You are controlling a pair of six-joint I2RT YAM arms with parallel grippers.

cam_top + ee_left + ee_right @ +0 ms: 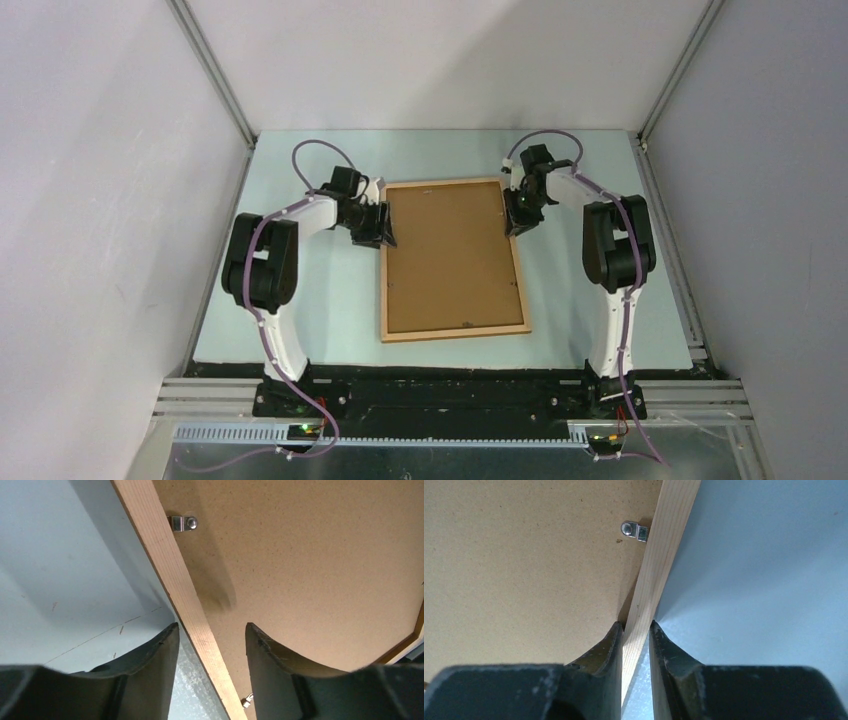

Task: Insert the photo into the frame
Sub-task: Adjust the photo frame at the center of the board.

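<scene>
The frame [455, 331] lies back up in the middle of the table [330, 300], with the board [450, 255] in it; the photo does not show. The right gripper [636, 625] pinches the right rail, probably to steady it. The left gripper [210, 630] is spread astride the left rail.

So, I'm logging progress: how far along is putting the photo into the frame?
Done, apparently: the backing board sits inside the frame, face down; the photo is not visible. In hand: the right gripper pinches the right rail, the left gripper straddles the left rail, open. Left: probably letting go.
</scene>
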